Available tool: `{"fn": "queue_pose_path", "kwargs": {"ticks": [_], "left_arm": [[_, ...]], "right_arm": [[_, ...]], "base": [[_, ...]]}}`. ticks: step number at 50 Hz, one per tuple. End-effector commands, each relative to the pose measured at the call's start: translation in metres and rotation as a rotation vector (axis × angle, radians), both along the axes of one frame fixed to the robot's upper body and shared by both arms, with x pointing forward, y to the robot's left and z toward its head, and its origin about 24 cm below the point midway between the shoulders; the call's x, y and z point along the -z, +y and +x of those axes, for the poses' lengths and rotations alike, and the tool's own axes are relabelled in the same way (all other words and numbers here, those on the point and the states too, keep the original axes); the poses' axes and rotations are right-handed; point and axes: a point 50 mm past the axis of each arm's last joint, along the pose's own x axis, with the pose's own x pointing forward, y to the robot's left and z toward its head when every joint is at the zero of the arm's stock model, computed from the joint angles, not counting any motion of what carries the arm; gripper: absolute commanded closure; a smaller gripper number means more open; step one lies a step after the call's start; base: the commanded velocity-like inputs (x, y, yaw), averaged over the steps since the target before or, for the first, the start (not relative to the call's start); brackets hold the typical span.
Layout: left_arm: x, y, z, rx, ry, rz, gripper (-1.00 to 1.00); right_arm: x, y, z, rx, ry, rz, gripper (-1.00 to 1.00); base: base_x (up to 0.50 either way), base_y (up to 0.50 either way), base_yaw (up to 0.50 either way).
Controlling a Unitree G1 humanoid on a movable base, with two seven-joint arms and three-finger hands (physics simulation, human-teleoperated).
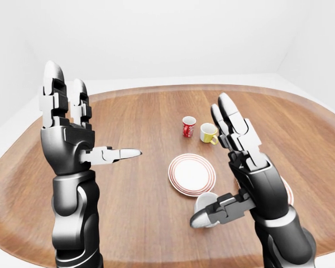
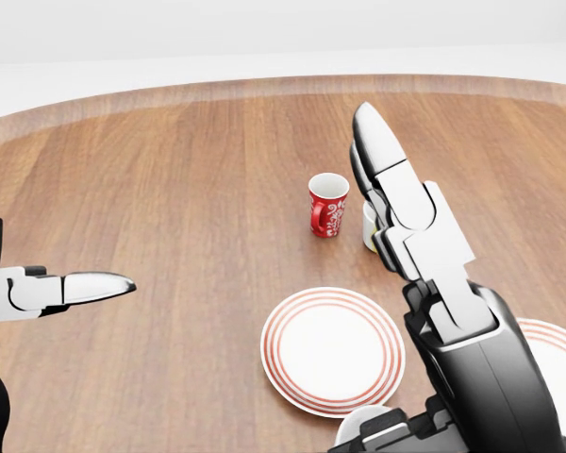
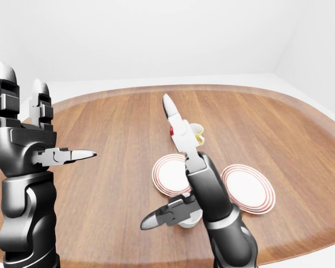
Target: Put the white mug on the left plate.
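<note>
Beside right hand (image 1: pixel 243 167), spread open: white mug (image 1: pixel 206 202), off left plate (image 1: pixel 191 174).

A red mug (image 2: pixel 328 205) with a white pattern stands upright on the wooden worktop (image 2: pixel 170 189), its mouth open upward. Just to its right in the left-eye view stands a yellow mug (image 1: pixel 208 133), handle toward the right. A red-ringed plate (image 3: pixel 248 188) lies at the right.
</note>
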Motion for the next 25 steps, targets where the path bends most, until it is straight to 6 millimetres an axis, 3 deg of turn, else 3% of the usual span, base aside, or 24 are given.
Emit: {"fn": "queue_pose_path", "kwargs": {"ticks": [1, 25], "left_arm": [[0.000, 0.000, 0.000, 0.000, 0.001, 0.000, -0.99], [-0.001, 0.000, -0.001, -0.001, -0.005, 0.000, -0.99]], "right_arm": [[0.000, 0.008, -0.007, -0.017, -0.026, -0.167, -1.00], [0.018, 0.016, -0.015, -0.013, 0.064, -0.518, -1.00]], "base": [[0.00, 0.00, 0.00], [0.00, 0.00, 0.00]]}}
